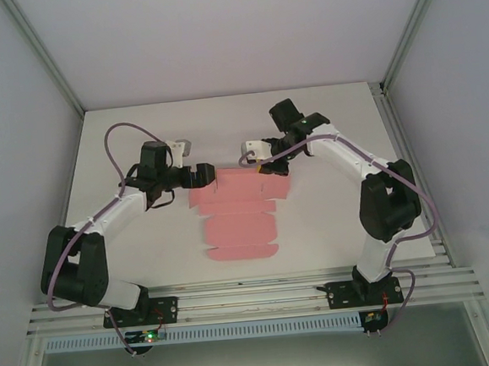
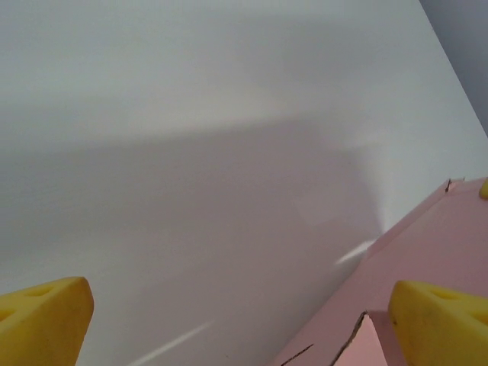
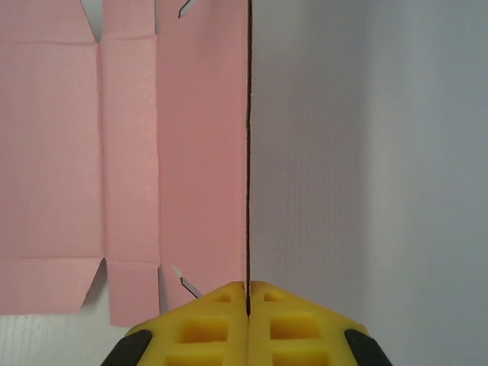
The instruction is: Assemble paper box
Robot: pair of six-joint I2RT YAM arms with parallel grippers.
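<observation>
My right pincer (image 1: 265,169) is pressed together on the pink paper box (image 1: 239,217), which is an unfolded cut-out sheet lying in the middle of the white table (image 1: 325,126). I grip it at the sheet's 1 o'clock corner. In my right wrist view the yellow pads (image 3: 221,328) of that pincer (image 3: 248,293) meet on a thin dark line that runs straight up toward 12 o'clock. This line is the edge of the card (image 3: 130,152), seen edge-on, with pink panels, creases and small cut notches spreading away to 9 o'clock and bare table to 3 o'clock. My left pincer (image 1: 206,176) is spread wide at the sheet's 10 o'clock corner and holds nothing. From its wrist camera the pincer (image 2: 242,324) has one yellow pad (image 2: 42,316) at 8 o'clock over bare table and the other at 4 o'clock over a pink corner of the sheet (image 2: 435,244), where a short slit shows in the card. The rest of the sheet stretches toward 6 o'clock in stacked panels with scalloped side flaps. The tabletop is matt and plain, with soft shadows from my arms. Pale grey walls (image 1: 216,33) close it in at 9, 12 and 3 o'clock, joined by metal posts (image 1: 44,55) in the corners. Ribbed metal rails (image 1: 253,297) run across at 6 o'clock, where my two bases are bolted, and lilac cables (image 1: 119,146) loop along both arms.
</observation>
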